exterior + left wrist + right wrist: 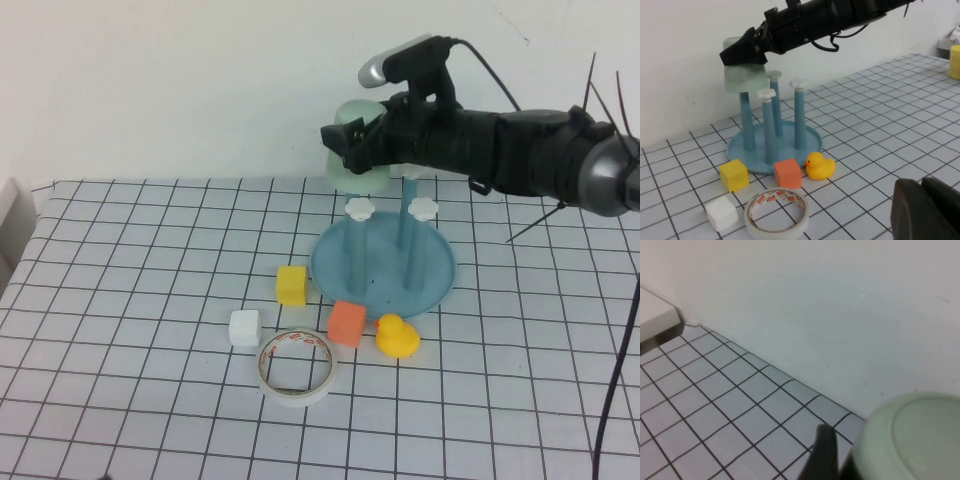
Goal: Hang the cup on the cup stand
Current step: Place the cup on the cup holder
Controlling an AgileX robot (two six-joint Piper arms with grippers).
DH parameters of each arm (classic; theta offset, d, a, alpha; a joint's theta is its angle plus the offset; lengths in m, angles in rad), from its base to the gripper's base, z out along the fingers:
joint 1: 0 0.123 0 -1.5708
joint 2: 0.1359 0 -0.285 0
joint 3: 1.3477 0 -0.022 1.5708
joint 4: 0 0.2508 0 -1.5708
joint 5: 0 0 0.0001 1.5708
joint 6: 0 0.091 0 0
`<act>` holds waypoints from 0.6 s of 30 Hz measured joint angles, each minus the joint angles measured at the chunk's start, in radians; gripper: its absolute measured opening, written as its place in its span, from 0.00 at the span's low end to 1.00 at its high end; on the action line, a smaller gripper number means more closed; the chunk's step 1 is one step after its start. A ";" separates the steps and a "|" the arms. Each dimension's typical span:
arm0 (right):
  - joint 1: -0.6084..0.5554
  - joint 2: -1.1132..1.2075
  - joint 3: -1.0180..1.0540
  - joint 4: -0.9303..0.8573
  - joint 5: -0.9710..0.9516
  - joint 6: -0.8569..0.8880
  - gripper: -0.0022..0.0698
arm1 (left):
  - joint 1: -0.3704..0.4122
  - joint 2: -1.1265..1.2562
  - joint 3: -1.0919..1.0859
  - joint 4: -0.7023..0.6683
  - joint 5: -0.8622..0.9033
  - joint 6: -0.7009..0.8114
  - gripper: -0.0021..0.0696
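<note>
The pale mint-green cup (358, 181) is upside down over a back peg of the cup stand (430, 280), a blue round base with upright blue pegs and white flower caps. My right gripper (352, 140) reaches in from the right and is open at the cup's upper part. The left wrist view shows the cup (745, 80) sitting over the top of a peg, at the right gripper (742, 52). In the right wrist view the cup's bottom (910, 440) fills one corner beside one dark finger (822, 450). My left gripper (921, 181) is shut and empty, over the table, apart from the stand.
In front of the stand lie a yellow block (292, 284), an orange block (347, 322), a white block (244, 327), a yellow rubber duck (397, 336) and a white tape roll (296, 366). A wall rises just behind the stand.
</note>
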 joint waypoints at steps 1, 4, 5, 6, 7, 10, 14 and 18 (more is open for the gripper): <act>0.000 0.003 0.000 0.000 0.000 0.000 0.87 | 0.000 -0.016 0.001 0.000 0.019 0.000 0.03; 0.000 0.009 -0.001 0.000 -0.002 0.000 0.93 | 0.000 -0.056 0.002 0.000 0.047 0.000 0.03; 0.000 0.009 -0.001 0.000 -0.002 0.000 0.94 | 0.000 -0.063 0.002 0.000 0.051 0.000 0.03; 0.000 0.009 -0.001 0.000 -0.002 0.000 0.95 | 0.000 -0.066 0.002 0.000 0.053 -0.002 0.03; 0.000 0.009 -0.001 0.000 -0.002 0.000 0.96 | 0.000 -0.068 0.002 0.000 0.053 0.000 0.03; 0.000 0.009 -0.002 0.000 -0.004 0.000 0.96 | 0.000 -0.068 0.002 0.000 0.055 0.000 0.03; 0.000 0.010 -0.013 0.000 -0.005 0.000 0.95 | 0.000 -0.068 0.003 0.000 0.059 0.000 0.03; 0.000 0.009 -0.030 0.000 -0.005 0.069 0.74 | 0.000 -0.068 0.003 0.000 0.059 0.000 0.03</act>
